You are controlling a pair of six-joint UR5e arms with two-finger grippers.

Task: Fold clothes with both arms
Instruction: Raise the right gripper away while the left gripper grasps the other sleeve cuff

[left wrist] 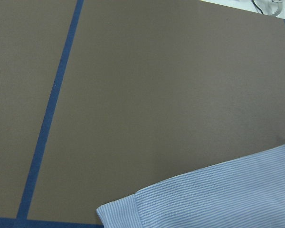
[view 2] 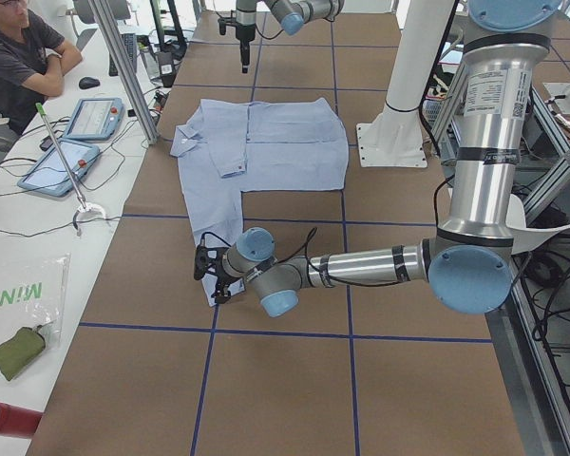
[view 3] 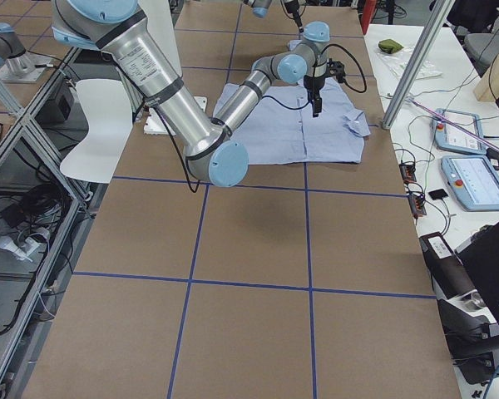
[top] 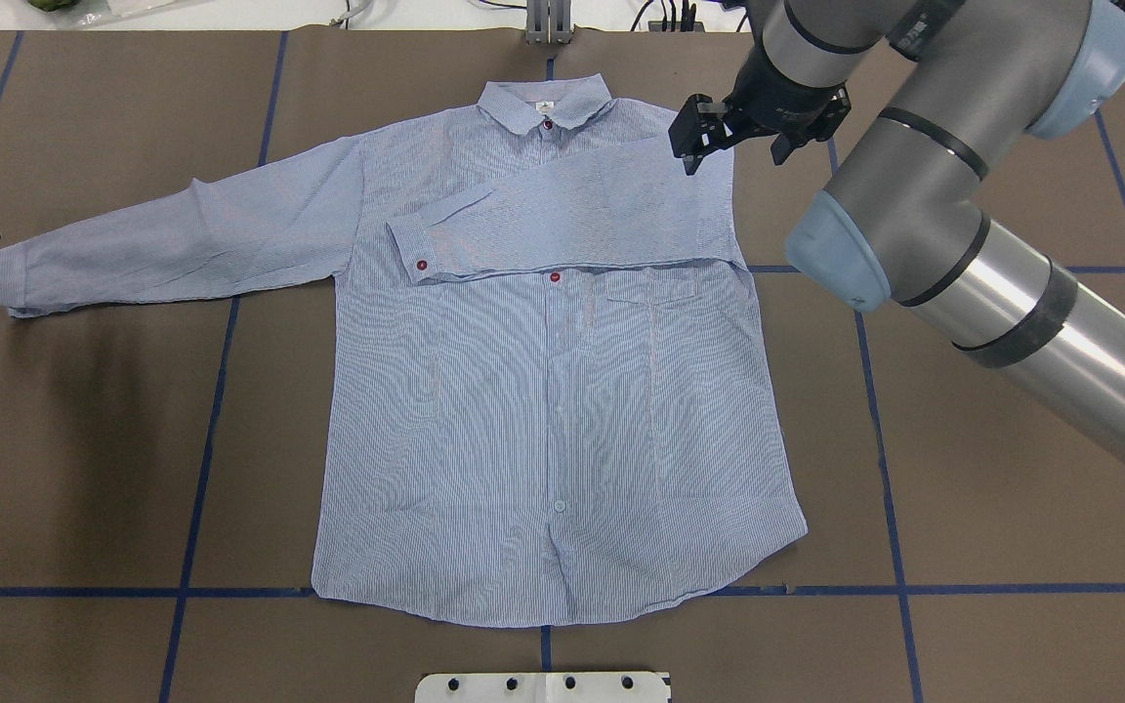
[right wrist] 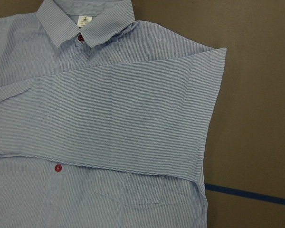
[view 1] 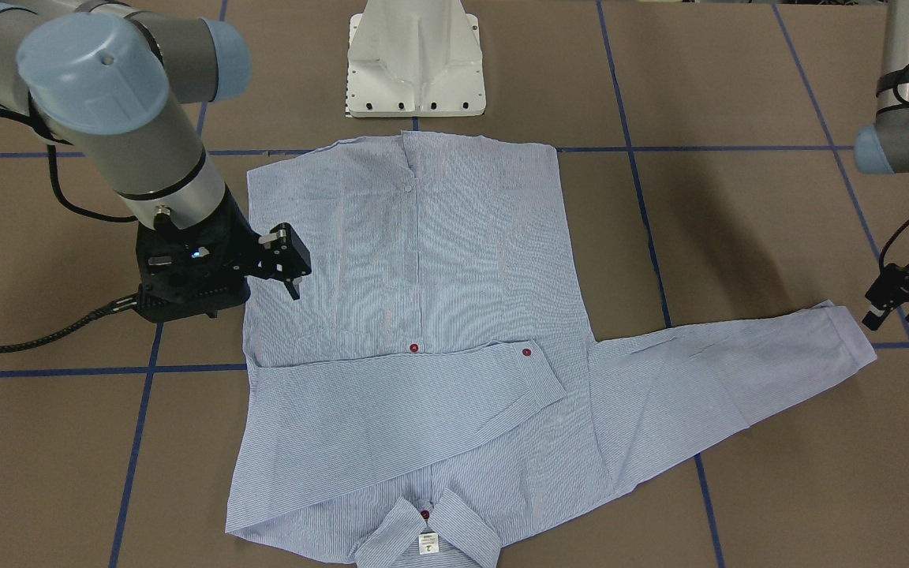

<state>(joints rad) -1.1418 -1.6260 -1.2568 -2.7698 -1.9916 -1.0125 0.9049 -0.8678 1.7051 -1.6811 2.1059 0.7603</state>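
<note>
Shirt flat on the table, one sleeve folded in, both pincers empty.
I see the shirt (top: 543,410) spread buttons-up on the table (top: 963,547), collar (top: 546,103) at the far edge. The right-hand sleeve (top: 572,220) lies across the chest and the left-hand sleeve (top: 182,244) stretches outward. My right gripper (top: 733,146) hangs wide open over the right shoulder. The left gripper (view 1: 895,315) gapes just beside the left cuff (view 1: 849,335).

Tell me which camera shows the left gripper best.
The front-facing view: the left gripper shows both fingers, apart, just beyond the shirt cuff. The overhead view catches only a black sliver at its left edge, the left side view shows it small and dark, and its own wrist camera sees the cuff, not the gripper.
</note>
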